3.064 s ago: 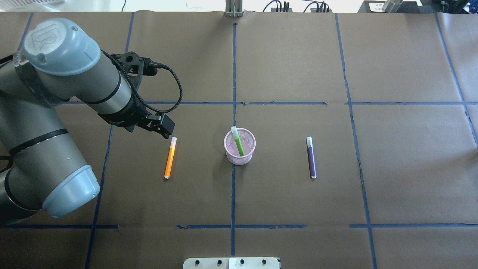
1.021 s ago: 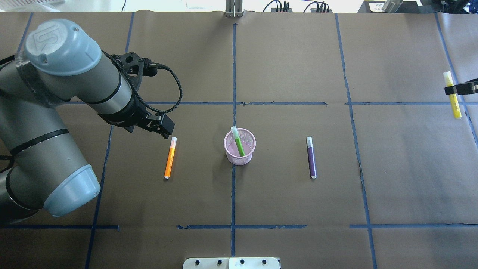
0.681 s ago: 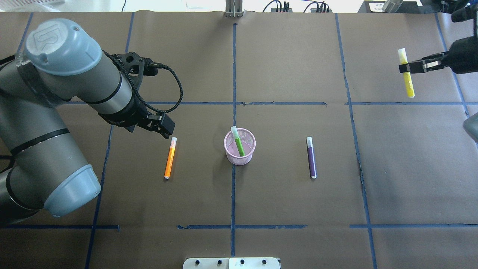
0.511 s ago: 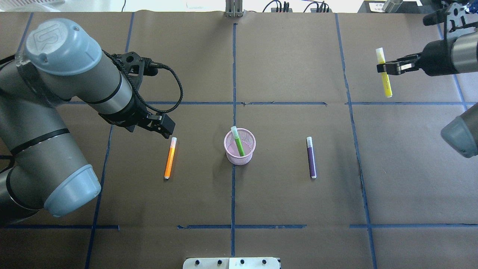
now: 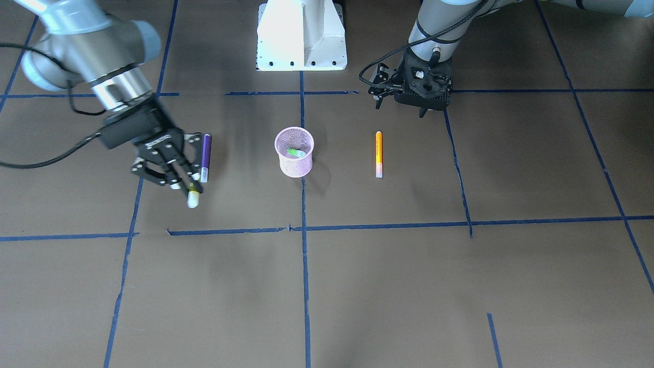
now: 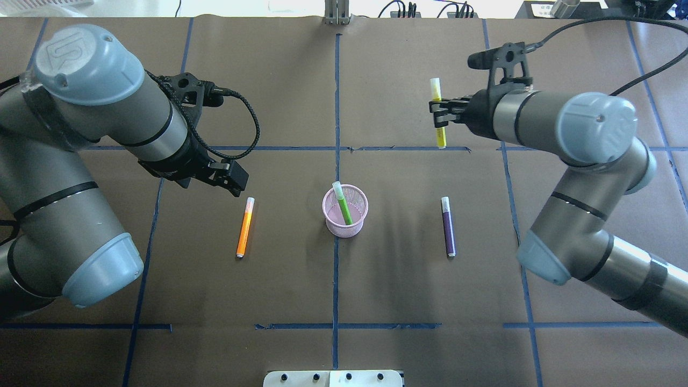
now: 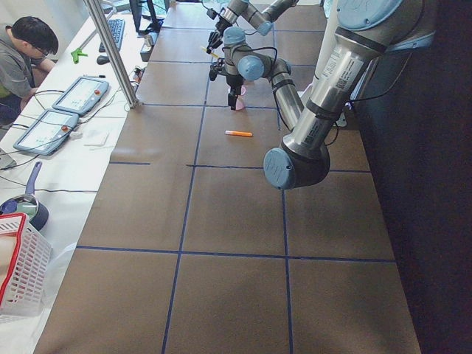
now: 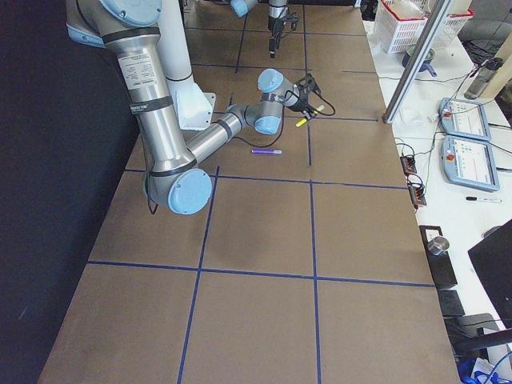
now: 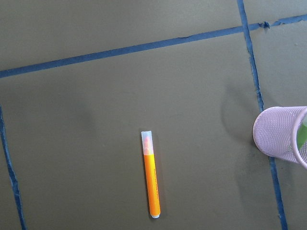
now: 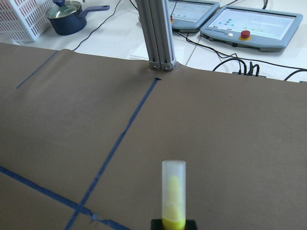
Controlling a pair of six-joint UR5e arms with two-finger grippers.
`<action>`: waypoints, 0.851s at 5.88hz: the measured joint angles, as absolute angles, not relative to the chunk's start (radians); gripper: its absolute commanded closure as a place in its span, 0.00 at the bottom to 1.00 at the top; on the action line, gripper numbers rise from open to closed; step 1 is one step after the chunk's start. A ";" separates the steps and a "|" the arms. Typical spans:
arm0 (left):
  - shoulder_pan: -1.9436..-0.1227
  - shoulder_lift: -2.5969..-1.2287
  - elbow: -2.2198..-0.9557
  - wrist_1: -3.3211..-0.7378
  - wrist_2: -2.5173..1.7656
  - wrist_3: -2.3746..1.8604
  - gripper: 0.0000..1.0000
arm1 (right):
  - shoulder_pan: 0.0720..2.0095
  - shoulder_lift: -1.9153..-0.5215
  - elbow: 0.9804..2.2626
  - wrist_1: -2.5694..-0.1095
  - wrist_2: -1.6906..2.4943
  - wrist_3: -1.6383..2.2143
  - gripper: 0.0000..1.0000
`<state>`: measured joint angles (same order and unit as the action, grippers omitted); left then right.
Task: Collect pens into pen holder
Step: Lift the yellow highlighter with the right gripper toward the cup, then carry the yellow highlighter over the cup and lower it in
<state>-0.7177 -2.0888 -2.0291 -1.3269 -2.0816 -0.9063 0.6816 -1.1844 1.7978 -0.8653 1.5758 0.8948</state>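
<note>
The pink mesh pen holder (image 6: 345,217) stands at the table's middle with a green pen (image 6: 342,203) leaning inside; it also shows in the front view (image 5: 294,161). An orange pen (image 6: 244,227) lies left of it, a purple pen (image 6: 448,226) right of it. My right gripper (image 6: 438,110) is shut on a yellow pen (image 6: 440,137), held nearly level in the air, beyond the purple pen and right of the holder. My left gripper (image 6: 236,185) hovers high up near the orange pen's cap end and looks open and empty. The left wrist view shows the orange pen (image 9: 151,175) and the holder (image 9: 280,135).
Blue tape lines grid the brown paper table. A white base plate (image 5: 301,36) sits at the robot's side. An aluminium post (image 10: 157,33) stands at the far edge, with operator tablets (image 10: 254,21) beyond it.
My right arm has come in from the right edge, carrying the yellow pen leftward to a spot beyond the purple pen. The left arm has barely moved.
</note>
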 measured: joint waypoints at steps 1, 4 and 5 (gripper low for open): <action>-0.747 -2.070 -2.030 -1.322 -2.083 -0.955 0.00 | 0.626 -1.125 1.809 -0.914 1.493 0.935 1.00; -0.809 -1.990 -2.042 -1.330 -2.089 -0.986 0.00 | 0.405 -1.014 1.825 -1.005 1.150 1.042 1.00; -0.810 -1.989 -2.041 -1.330 -2.089 -0.991 0.00 | 0.324 -1.011 1.822 -1.015 1.050 1.052 1.00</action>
<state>-0.8096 -1.9886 -2.0409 -1.3302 -2.0892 -0.9906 0.3235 -1.0112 1.8218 -1.0151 1.0499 1.0520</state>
